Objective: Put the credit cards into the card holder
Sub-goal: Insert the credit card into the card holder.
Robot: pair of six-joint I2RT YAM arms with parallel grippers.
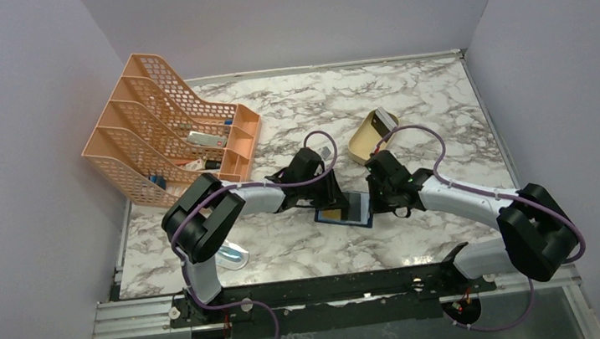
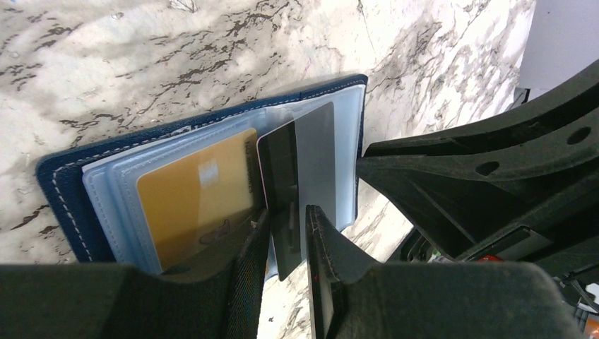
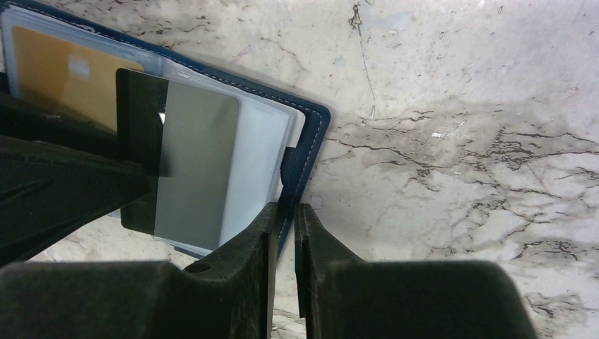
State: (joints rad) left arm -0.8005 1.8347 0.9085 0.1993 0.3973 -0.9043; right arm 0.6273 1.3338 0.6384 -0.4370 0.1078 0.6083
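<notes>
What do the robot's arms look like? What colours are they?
The left arm and the right arm look alike: smooth white tubes joined by chunky black blocks. A thin purple cable loops along each arm. Each arm ends in a black tool with two flat fingers that get narrower toward the tips: the left tool and the right tool.

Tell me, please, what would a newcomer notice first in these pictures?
First, the open blue card holder in the middle of the table, its edge between the open fingers of the right gripper. A gold card sits in one clear pocket, and a grey card sticks out beside it, under the left gripper. An orange file rack stands at the far left.
</notes>
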